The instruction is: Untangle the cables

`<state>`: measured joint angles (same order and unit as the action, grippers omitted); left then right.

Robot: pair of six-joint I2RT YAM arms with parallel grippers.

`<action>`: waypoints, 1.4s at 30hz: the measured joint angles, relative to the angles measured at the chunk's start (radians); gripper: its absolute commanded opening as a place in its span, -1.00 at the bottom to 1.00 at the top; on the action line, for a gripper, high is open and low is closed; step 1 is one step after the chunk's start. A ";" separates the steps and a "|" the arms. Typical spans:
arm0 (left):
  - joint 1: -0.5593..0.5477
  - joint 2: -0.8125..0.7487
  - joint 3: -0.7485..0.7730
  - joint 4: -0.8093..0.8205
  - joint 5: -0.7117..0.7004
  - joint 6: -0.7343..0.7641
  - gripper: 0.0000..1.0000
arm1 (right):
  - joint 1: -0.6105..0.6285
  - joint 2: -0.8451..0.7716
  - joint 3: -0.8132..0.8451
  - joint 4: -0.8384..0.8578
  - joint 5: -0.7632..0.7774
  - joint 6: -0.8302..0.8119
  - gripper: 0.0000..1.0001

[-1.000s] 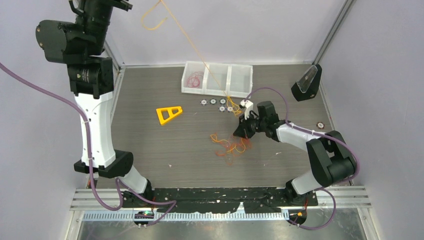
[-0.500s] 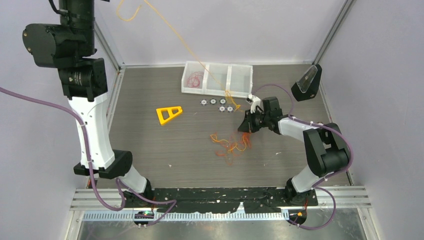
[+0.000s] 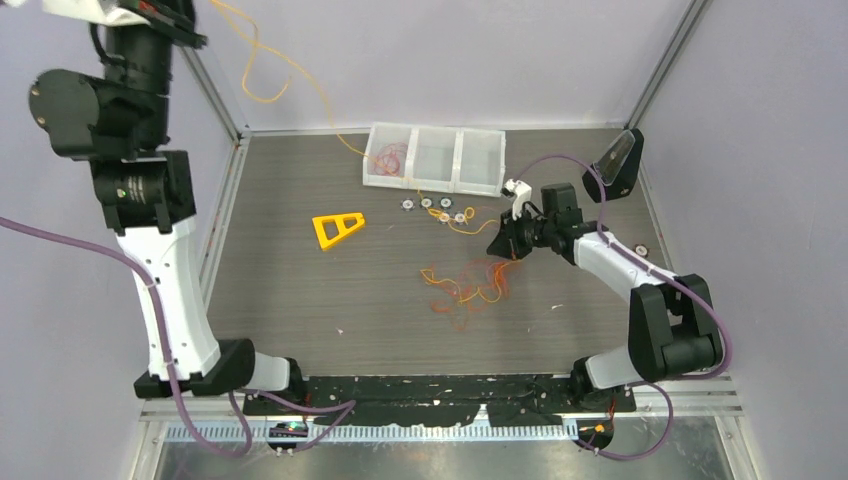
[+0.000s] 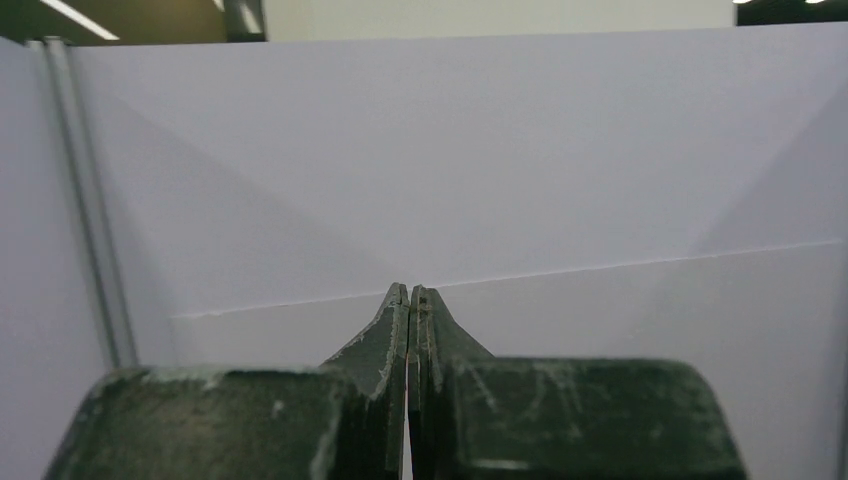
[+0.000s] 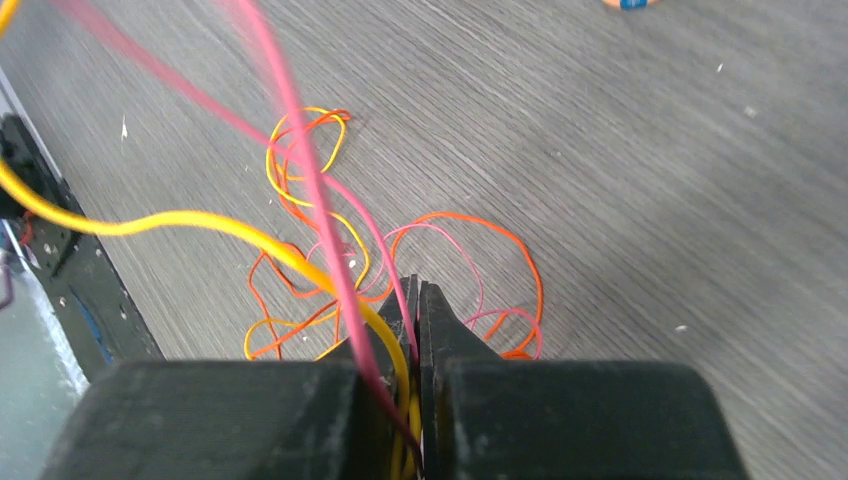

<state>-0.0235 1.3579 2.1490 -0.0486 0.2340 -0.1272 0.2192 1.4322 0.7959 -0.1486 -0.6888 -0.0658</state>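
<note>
Right gripper clamps yellow and pink strands of the cables, white bins and yellow frame nearby.

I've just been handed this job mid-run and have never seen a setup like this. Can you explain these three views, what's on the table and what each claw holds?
You are looking at two robot arms, a left arm and a right arm, bolted at the near edge of a table. Each ends in a two-finger gripper. The wide picture looks down from above and behind them. The other two pictures come from a camera on each wrist.

On the table lie a tangle of cables, a yellow triangular frame, a white three-part bin and a row of small round pieces.

The right gripper is shut on yellow and pink strands just above the tangle. The left gripper is raised high and shut. A yellow cable climbs through the air to it, so it seems to hold that end, though its own camera shows no strand.
</note>
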 measured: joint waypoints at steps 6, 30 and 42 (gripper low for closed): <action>0.201 0.150 0.239 -0.087 -0.109 -0.029 -1.00 | -0.065 0.051 0.106 -0.215 0.081 -0.189 -0.89; 0.340 0.151 0.292 -0.085 -0.168 -0.052 -1.00 | -0.264 0.218 0.146 -0.451 0.274 -0.534 0.05; 0.303 0.129 0.111 0.085 0.170 -0.335 -1.00 | -0.267 0.177 0.278 -0.726 0.045 -0.647 0.91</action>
<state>0.2794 1.4868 2.2604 0.0360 0.4038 -0.4625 -0.0475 1.6093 1.0744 -0.8745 -0.6434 -0.7124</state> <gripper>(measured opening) 0.007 0.959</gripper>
